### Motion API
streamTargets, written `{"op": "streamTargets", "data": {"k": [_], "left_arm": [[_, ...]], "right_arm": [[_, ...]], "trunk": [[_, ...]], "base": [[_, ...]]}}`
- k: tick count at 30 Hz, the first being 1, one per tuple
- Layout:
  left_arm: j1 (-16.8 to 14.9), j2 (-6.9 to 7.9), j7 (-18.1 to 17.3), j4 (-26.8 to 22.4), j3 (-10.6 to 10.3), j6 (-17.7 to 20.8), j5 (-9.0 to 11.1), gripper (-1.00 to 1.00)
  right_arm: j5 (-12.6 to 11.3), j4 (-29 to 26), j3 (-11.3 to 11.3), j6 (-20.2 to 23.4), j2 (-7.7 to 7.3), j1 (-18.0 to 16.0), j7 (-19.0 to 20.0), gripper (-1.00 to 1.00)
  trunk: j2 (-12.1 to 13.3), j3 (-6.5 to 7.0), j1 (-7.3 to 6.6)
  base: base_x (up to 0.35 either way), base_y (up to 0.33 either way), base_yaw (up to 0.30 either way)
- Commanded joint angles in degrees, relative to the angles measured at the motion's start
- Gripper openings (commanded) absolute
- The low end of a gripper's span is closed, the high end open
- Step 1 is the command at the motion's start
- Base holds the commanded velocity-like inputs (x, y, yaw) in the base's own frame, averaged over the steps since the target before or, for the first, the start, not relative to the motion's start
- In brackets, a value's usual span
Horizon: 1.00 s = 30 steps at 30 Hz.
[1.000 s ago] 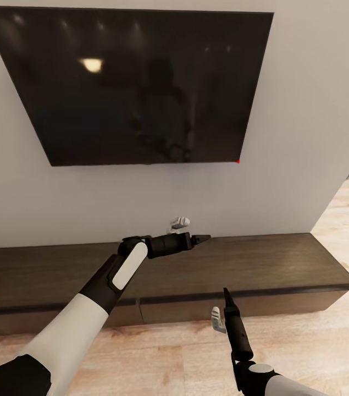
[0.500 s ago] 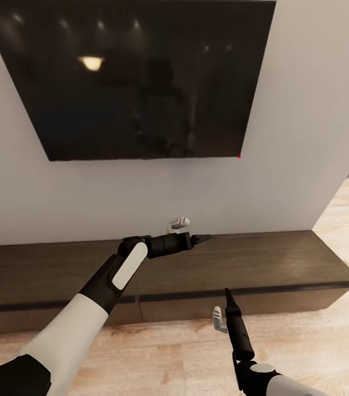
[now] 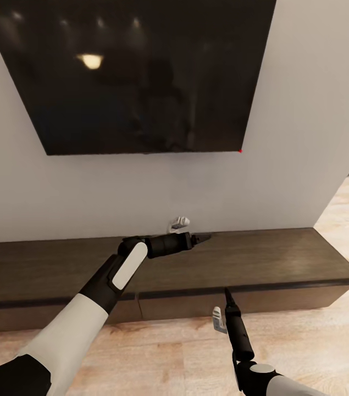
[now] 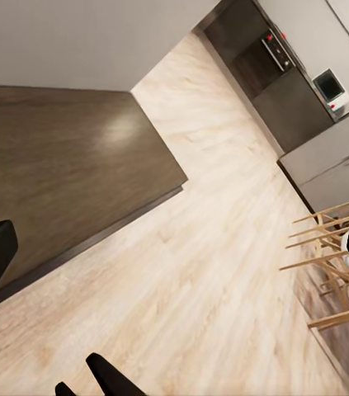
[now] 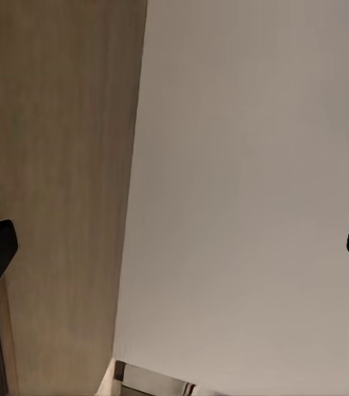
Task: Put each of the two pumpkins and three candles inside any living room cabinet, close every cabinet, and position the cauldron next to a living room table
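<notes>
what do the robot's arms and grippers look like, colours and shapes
Each arm has smooth white shells over matte black joints. The left arm has a white oval panel on a black forearm. The left gripper and right gripper are black with slim, pointed fingers, each with a small white-grey camera bracket beside it.

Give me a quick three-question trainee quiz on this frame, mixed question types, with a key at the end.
1. True or false: the drawer fronts of the cabinet appear shut.
2. What hangs on the wall above the cabinet?
A. a mirror
B. a television
C. a shelf
3. Fill in: the left gripper is over the cabinet's ____, while the right gripper points up in front of the cabinet's front face.

Key:
1. True; the fronts look flush, with only thin seams showing.
2. B; the television is a dark screen on the white wall.
3. top; nothing is held in either gripper, and both wrist views show the fingertips spread wide.
</notes>
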Motion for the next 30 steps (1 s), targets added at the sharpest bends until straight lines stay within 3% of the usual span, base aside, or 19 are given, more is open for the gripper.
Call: {"op": "streamTargets", "data": {"k": [1, 30], "left_arm": [[0.0, 0.0, 0.0, 0.0, 0.0, 0.0, 0.0, 1.0], [0.0, 0.02, 0.0, 0.0, 0.0, 0.0, 0.0, 1.0]], "right_arm": [[0.01, -0.02, -0.01, -0.01, -0.01, 0.0, -0.05, 1.0], [0.02, -0.04, -0.01, -0.02, -0.02, 0.0, -0.14, 1.0]], "trunk": [[-0.42, -0.18, 0.23], [-12.05, -5.39, 6.6]], "base": [[0.0, 0.0, 0.0], [0.0, 0.0, 0.0]]}}
